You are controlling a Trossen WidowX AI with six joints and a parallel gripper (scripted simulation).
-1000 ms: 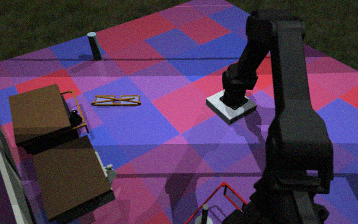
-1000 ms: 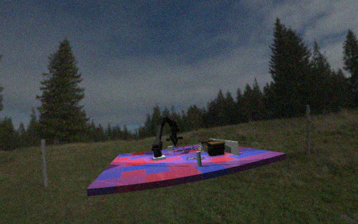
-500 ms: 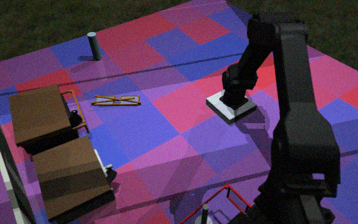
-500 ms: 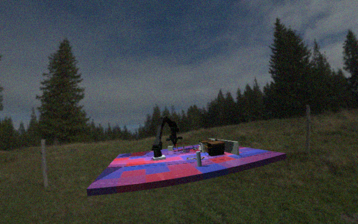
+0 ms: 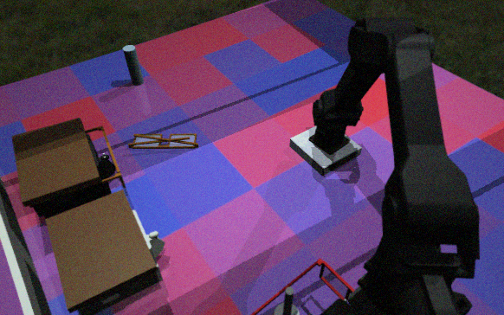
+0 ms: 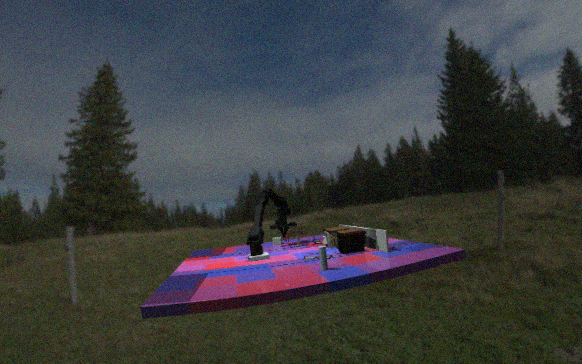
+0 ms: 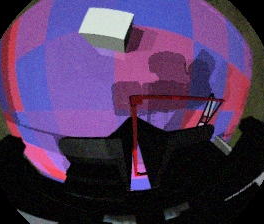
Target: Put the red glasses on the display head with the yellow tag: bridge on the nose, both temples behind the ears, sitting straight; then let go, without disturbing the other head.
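The red glasses [image 5: 319,262] [image 7: 178,98] are held up in the air. My gripper [image 7: 132,119] [image 6: 285,236] is shut on one red bar of them; its fingertips are hidden in the top view. Two display heads stand at the left in the top view, behind brown box tops. The pale head [image 5: 153,234] wears no glasses and shows only its protruding nose. The dark head [image 5: 106,165] beside it has orange-brown glasses [image 5: 112,152] around its front. My gripper is well away from both heads. I cannot see the yellow tag on either head.
Another orange-brown pair [image 5: 163,147] lies folded on the patchwork table. A grey cylinder [image 5: 133,66] [image 6: 323,258] stands near the far edge. A pale block [image 7: 107,25] [image 6: 276,241] and a small grey post [image 5: 289,298] are also there. A white-edged panel [image 6: 381,240] stands behind the heads.
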